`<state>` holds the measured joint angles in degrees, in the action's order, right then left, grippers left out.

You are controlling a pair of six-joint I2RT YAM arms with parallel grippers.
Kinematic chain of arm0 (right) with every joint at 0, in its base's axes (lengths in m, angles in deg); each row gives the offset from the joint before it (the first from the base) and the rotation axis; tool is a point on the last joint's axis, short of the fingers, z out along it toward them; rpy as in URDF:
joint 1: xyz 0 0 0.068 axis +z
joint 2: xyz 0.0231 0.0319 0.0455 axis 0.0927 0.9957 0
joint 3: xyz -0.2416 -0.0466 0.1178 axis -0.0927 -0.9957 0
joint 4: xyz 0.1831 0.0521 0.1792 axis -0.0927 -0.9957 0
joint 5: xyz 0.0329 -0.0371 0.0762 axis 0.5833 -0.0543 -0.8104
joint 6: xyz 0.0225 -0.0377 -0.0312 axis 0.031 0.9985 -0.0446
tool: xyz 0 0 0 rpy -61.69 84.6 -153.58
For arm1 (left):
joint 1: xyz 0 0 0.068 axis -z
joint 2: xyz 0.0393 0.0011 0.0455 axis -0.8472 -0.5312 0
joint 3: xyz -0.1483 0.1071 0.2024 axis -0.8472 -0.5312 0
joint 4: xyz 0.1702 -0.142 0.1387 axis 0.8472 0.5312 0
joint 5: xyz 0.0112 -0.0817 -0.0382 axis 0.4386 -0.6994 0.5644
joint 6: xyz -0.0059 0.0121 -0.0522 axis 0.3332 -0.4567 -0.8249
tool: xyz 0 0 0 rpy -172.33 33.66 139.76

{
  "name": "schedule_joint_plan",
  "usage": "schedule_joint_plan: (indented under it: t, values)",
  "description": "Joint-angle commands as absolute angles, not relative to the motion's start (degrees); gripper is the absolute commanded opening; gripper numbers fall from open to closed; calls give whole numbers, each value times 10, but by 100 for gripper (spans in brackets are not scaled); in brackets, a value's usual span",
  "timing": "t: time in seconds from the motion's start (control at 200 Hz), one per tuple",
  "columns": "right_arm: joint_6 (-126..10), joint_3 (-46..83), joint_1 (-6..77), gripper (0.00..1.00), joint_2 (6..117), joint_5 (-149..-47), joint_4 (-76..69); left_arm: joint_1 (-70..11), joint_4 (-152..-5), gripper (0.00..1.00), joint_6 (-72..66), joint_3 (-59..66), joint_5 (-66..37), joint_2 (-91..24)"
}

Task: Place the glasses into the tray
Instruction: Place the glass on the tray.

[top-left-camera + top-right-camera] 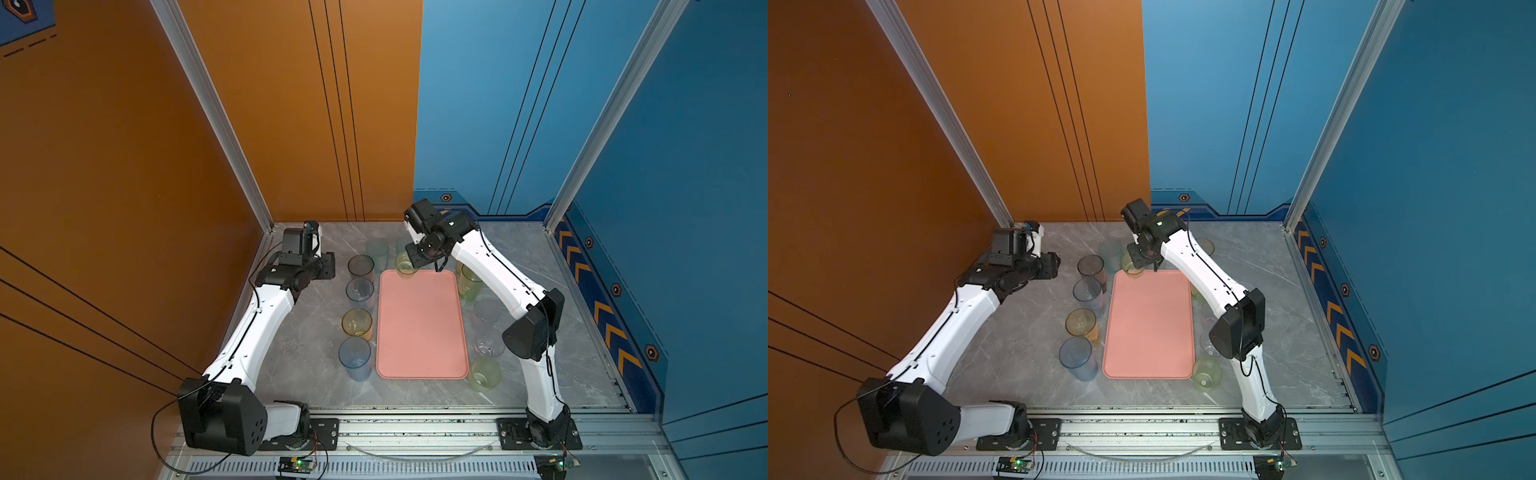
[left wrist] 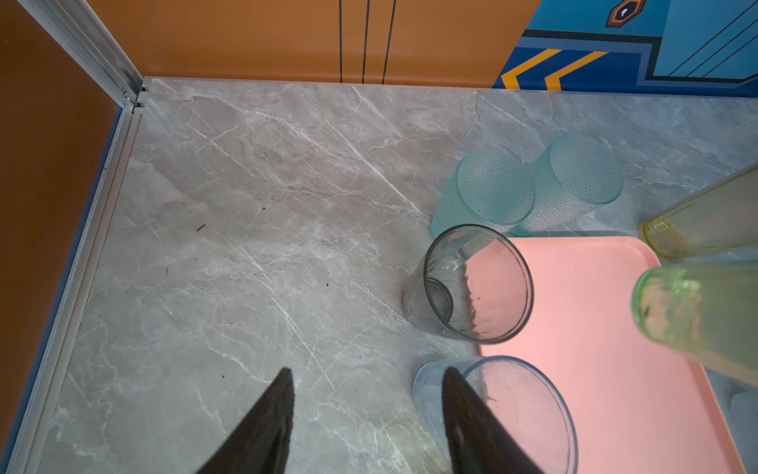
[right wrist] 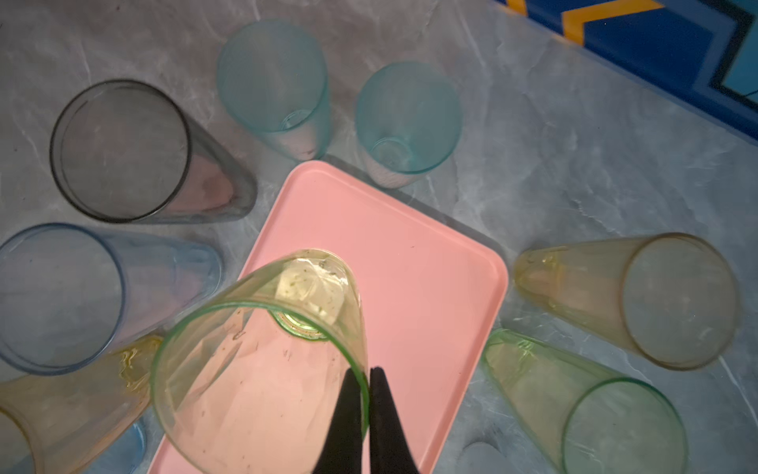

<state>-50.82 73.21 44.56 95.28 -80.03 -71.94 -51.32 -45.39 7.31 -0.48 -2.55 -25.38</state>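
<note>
The salmon-pink tray lies flat mid-table with nothing standing in it. My right gripper is shut on the rim of a green-yellow glass, one finger inside the rim and one outside. The glass hangs tilted over the tray's far end. My left gripper is open over bare table, left of a grey glass. One of its fingers shows in front of a blue-grey glass. Nothing sits between its fingers.
Left of the tray stand also an amber glass and a blue glass. Two teal glasses stand behind it. On its right are green, pinkish, clear and short green glasses. Walls enclose three sides.
</note>
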Motion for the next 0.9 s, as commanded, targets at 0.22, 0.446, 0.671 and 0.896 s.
schedule_joint_plan:
  t: [0.22, 0.446, 0.671, 0.896]
  values:
    - [-507, 765, 473, 2, 1035, -820, -743, -506, -445, 59, 82, -8, -28, -251]
    - [-515, 814, 476, 2, 1100, -805, -733, -506, -445, 59, 83, -8, -29, -251]
    - [-524, 826, 469, 2, 1122, -801, -719, -508, -444, 59, 85, -8, -29, -254]
    - [-537, 832, 459, 2, 1133, -806, -695, -510, -444, 59, 86, -6, -32, -259]
